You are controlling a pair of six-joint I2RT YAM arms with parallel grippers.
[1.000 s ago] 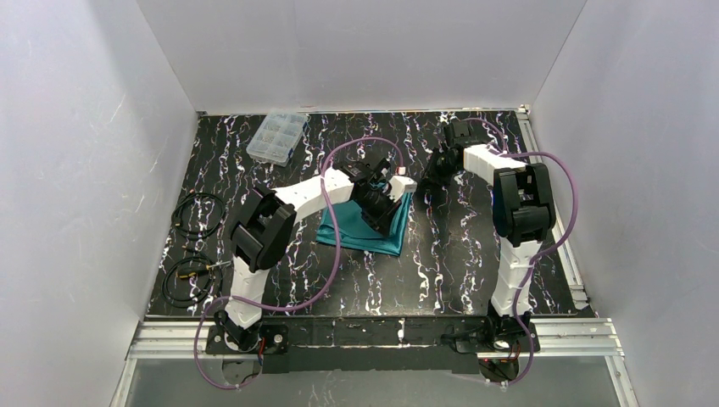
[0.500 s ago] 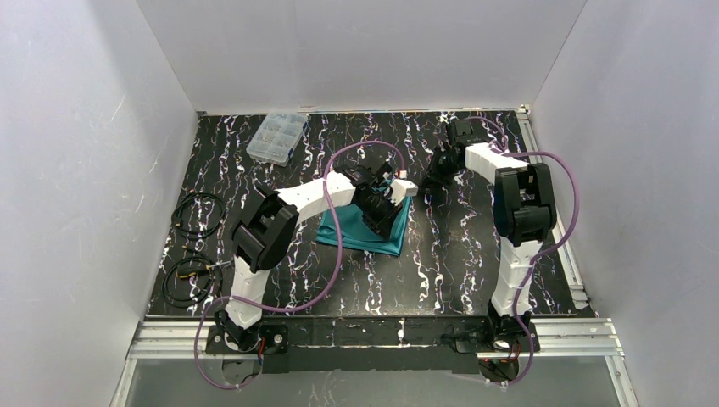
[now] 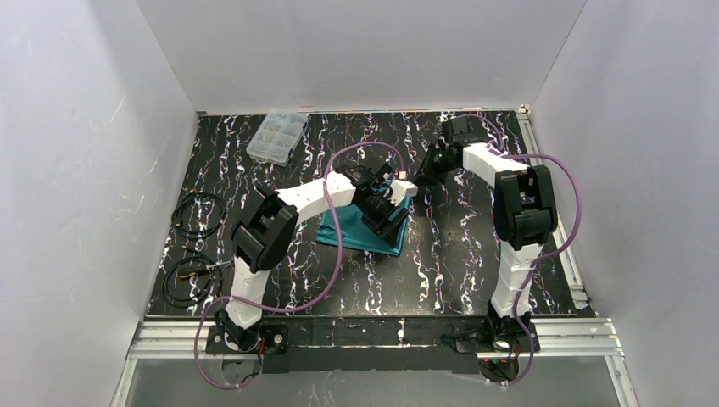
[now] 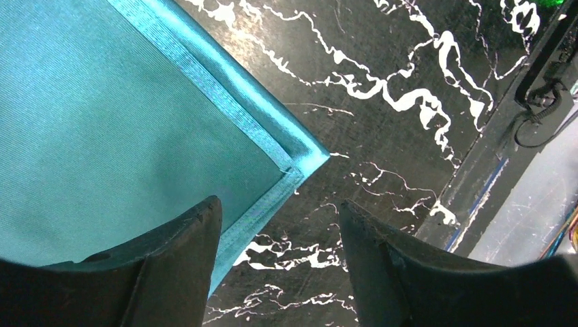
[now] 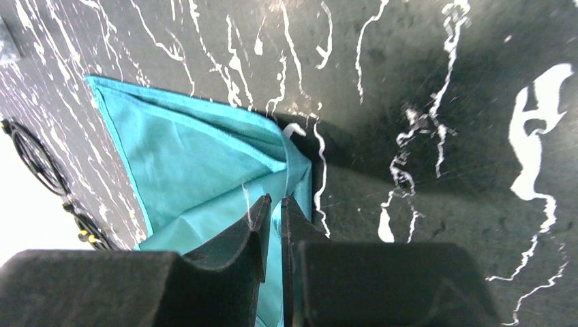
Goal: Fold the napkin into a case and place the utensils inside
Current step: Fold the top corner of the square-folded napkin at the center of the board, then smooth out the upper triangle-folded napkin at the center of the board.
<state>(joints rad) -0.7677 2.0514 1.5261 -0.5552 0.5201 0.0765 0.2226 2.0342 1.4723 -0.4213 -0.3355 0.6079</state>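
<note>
Left gripper (image 4: 279, 211) just let go, jaws now apart over the napkin (image 4: 102, 102) corner. Napkin lies folded flat on the table (image 3: 441, 254). Right gripper (image 5: 272, 204) pinched nearly shut, holding the napkin's edge. Next fold: regrip corner squarely, keep edges aligned.

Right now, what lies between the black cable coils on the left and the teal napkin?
In the top view, the left arm's black elbow joint and its purple cable stand between the cable coils and the napkin; otherwise only marbled tabletop.
</note>
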